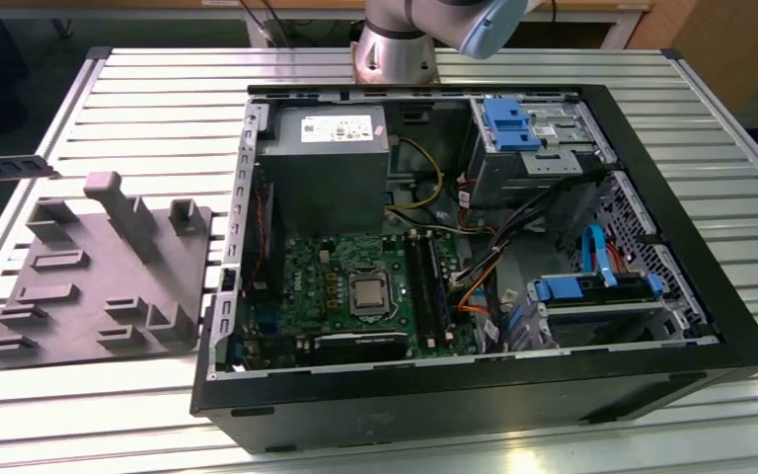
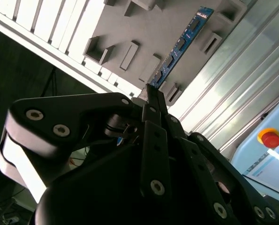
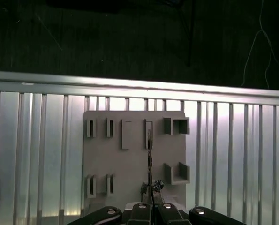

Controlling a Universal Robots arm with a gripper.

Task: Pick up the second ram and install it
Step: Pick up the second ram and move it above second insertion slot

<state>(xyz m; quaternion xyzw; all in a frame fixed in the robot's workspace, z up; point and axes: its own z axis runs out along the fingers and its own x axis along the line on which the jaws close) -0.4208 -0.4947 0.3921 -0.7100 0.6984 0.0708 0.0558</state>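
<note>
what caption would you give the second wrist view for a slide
Gripper, jaws shut on the ram, with the grey tray behind.

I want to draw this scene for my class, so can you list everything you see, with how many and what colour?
table: one, silver, slatted, under everything
tray: one, grey, on the table, to the exterior view's left of the computer
computer case: one, black, lying open on the table
power supply: one, grey, inside the case
motherboard: one, green, inside the case beside the power supply
drive brackets: two, blue, at the case's drive bays
button: one, red on a yellow base, beyond the table in the second wrist view
second ram: one, blue-green, held over the tray
arm: one, silver-grey, behind the case
end effector: one, black, shut on the second ram
</note>
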